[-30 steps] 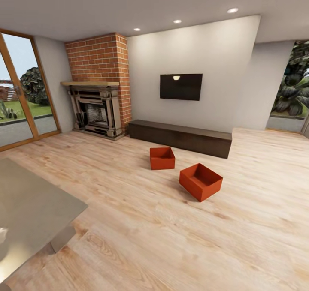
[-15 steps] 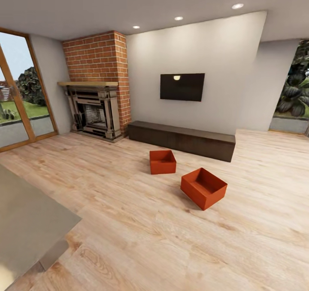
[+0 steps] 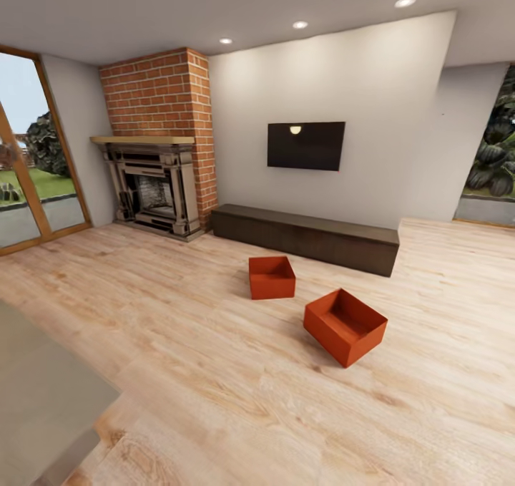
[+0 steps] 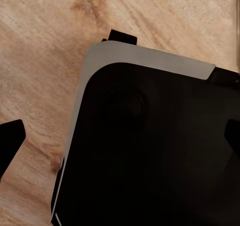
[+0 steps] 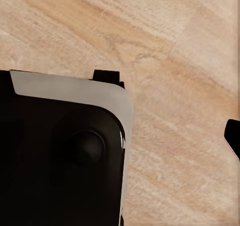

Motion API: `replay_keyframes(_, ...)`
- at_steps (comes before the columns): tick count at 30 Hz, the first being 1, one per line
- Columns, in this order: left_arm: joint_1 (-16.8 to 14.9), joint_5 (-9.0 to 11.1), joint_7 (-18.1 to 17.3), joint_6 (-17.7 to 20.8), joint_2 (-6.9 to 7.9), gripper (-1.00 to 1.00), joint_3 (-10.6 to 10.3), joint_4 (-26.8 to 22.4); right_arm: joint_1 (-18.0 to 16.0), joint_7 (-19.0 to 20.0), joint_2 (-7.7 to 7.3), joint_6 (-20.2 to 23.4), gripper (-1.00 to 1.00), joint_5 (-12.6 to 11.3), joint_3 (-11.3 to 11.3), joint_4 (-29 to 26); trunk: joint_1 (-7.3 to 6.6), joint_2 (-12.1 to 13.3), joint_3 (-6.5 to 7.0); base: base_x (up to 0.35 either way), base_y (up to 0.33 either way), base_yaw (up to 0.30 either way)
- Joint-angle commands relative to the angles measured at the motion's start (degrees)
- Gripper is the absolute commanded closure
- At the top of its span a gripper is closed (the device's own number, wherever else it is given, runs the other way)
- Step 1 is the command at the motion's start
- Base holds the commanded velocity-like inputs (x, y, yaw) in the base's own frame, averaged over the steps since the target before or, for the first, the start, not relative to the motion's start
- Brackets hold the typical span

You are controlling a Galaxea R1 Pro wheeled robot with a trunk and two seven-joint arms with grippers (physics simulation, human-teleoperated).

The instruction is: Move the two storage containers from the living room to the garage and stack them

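A light wood plank floor (image 3: 214, 371) carries two open orange-red storage containers. The farther container (image 3: 272, 277) sits flat and square, near a long dark low cabinet (image 3: 307, 237) standing on the planks against the wall. The nearer container (image 3: 345, 326) rests close by, apart from it and turned at an angle.

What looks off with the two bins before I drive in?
The nearer storage container sits skewed to the far storage container, and seems tipped slightly. Both are open, empty and apart on the wood floor. Nothing spilled.
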Motion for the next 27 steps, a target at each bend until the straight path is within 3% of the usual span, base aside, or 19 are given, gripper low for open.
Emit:
replay_keyframes(1,0.02,0.26,0.02,0.4,-0.02,-1.0,0.3,-0.12,-0.06,0.22,0.01,-0.3,-1.0,-0.6,0.45,0.14,0.03,-0.03,-0.06,0.322,0.0,0.0)
replay_keyframes(18,-0.01,0.27,0.02,0.4,-0.02,-1.0,0.3,-0.09,-0.06,0.22,0.09,-0.34,-1.0,-0.69,0.24,0.14,0.03,-0.03,-0.06,0.322,0.0,0.0)
replay_keyframes(27,0.02,0.27,0.02,0.4,-0.02,-1.0,0.3,-0.09,-0.06,0.22,0.1,-0.29,-1.0,-0.8,-0.22,0.14,0.03,-0.03,-0.06,0.322,0.0,-0.205)
